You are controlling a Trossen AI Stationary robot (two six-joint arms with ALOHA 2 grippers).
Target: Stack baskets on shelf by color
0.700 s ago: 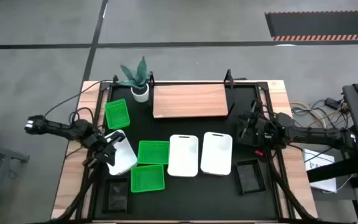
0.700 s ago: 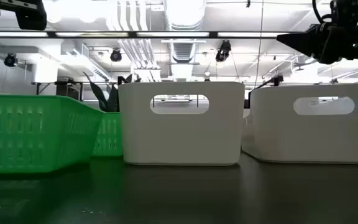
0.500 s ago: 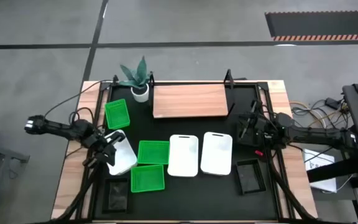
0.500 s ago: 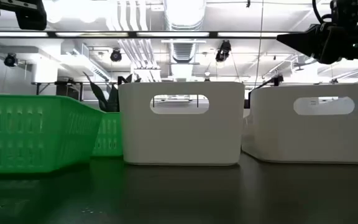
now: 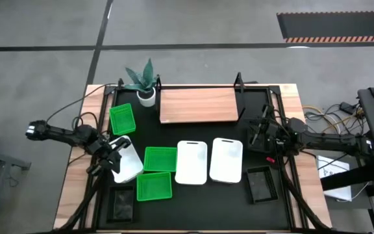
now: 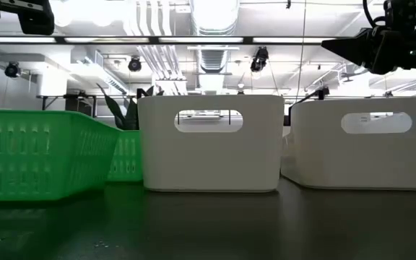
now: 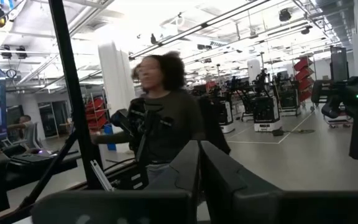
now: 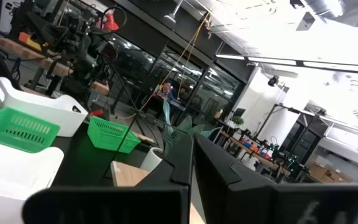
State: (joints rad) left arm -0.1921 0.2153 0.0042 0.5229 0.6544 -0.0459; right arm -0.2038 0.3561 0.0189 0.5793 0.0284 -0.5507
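Observation:
The wooden shelf (image 5: pixel 199 106) lies at the table's far middle. Three green baskets rest on the table: one at the far left (image 5: pixel 122 119), and two left of centre (image 5: pixel 160 159) (image 5: pixel 154 186). Two white baskets (image 5: pixel 191 162) (image 5: pixel 226 159) stand at the centre, and a third (image 5: pixel 130 162) is at the left. Black baskets rest at the near left (image 5: pixel 123 203) and near right (image 5: pixel 261 184). My left gripper (image 5: pixel 112 158) hovers shut over the left white basket's edge. My right gripper (image 5: pixel 254 134) hovers shut, right of the shelf's near corner. Both fingertip pairs meet in the wrist views (image 7: pixel 199 167) (image 8: pixel 191 160).
A plant in a white pot (image 5: pixel 145 83) stands at the shelf's left end. Black posts (image 5: pixel 239 81) rise at the shelf's ends. A person (image 7: pixel 163 118) stands in the room beyond the table. Cables run along the table's right side (image 5: pixel 330 117).

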